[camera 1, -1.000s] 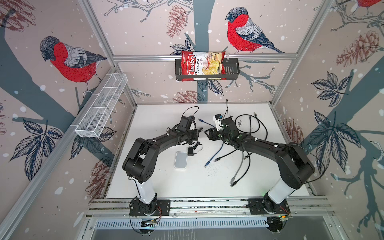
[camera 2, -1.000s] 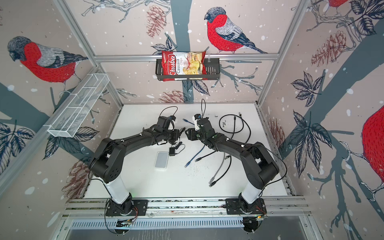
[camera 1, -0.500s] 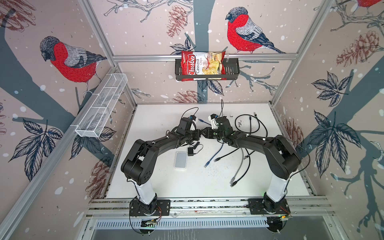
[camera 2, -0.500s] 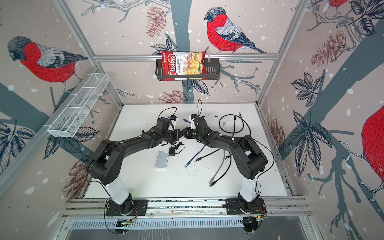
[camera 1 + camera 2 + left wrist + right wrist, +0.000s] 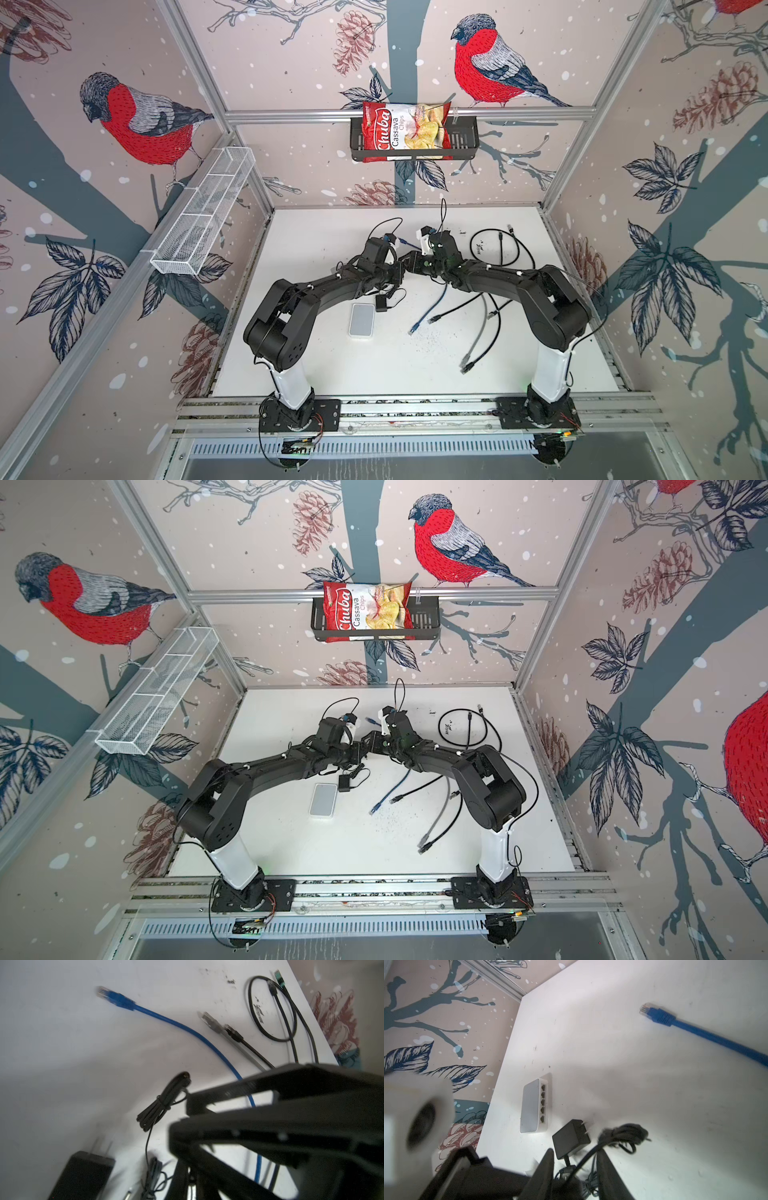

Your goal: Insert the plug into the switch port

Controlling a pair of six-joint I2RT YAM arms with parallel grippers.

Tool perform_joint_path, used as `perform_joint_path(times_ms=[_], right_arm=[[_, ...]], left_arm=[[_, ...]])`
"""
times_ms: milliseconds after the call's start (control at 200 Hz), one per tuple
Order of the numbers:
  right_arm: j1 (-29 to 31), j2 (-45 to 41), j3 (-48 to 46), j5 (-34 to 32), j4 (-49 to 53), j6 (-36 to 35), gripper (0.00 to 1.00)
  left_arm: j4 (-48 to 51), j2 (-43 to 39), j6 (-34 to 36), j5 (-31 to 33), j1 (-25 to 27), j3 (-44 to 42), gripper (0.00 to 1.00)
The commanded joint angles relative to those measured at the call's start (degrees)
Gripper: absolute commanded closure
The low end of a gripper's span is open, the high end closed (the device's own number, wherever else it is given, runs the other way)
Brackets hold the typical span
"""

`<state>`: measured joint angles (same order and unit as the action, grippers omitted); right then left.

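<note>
Our two black arms reach from their near-edge bases toward the middle of the table, elbows bent outward, wrists nearly meeting. We hold the left gripper with its jaws closed, pointing right. The right gripper points left toward it, its jaws partly apart; what lies between them we cannot make out in the right wrist view.
</note>
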<state>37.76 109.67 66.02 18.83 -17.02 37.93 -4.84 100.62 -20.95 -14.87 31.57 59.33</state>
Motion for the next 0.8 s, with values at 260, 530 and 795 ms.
perform_joint_path(times_ms=[260,530,795], right_arm=[[0.11,1.73,1.65,4.3,-0.24,1.35,0.66],[0.0,3.0,3.24,4.11,3.3,0.24,0.84],[-0.4,2.97,4.3,6.13,3.01,0.59,0.92]], left_arm=[[-3.38,0.22,1.09,-0.78,0.24,0.46,1.0],[-3.23,0.58,1.17,0.47,0.18,0.7,1.0],[-3.71,0.31,0.88,0.65,0.18,-0.84,0.76]])
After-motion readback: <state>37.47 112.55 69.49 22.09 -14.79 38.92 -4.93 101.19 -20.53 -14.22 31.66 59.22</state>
